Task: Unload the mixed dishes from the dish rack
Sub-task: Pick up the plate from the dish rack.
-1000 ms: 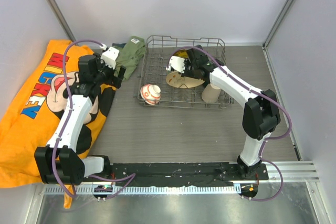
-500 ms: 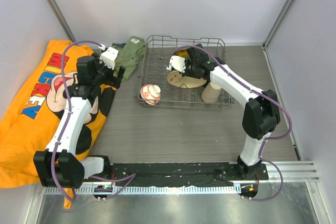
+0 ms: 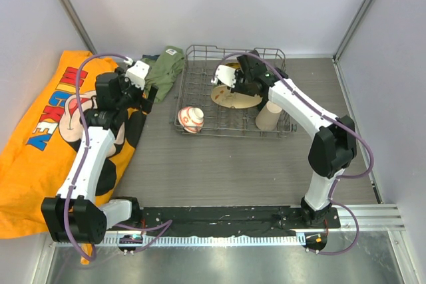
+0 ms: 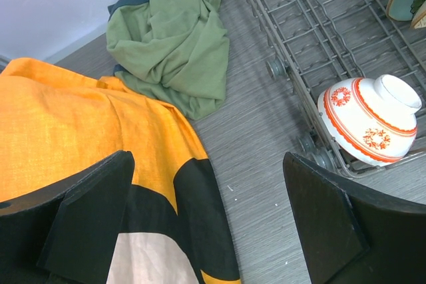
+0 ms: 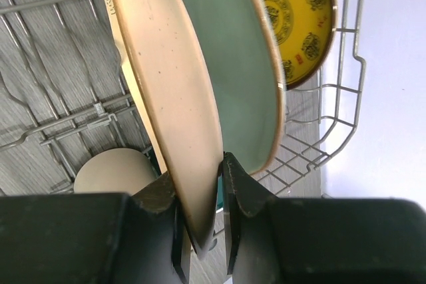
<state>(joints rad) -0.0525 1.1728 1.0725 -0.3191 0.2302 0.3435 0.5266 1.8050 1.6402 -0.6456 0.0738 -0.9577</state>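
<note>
My right gripper [image 5: 200,187] is clamped on the rim of the cream plate [image 5: 200,78], mid-frame inside the dish rack [image 5: 353,64]. I'd lift it straight out of the tines, clear of the small yellow patterned plate [image 5: 296,18] behind. My left gripper [image 4: 206,194] hangs spread apart over the orange Mickey shirt [image 4: 66,131].

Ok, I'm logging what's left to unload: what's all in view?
dish rack: one, grey wire, centre back
cream plate: one, in rack, gripped at rim
pale green plate: one, beside cream plate
yellow plate: one, patterned, beyond green plate
beige cup: one, rack's near right corner
bowl: one, white and red-orange, rack's near left corner
green cloth: one, left of rack
orange shirt: one, table's left side
left gripper: open, above shirt's edge
right gripper: shut on cream plate
</note>
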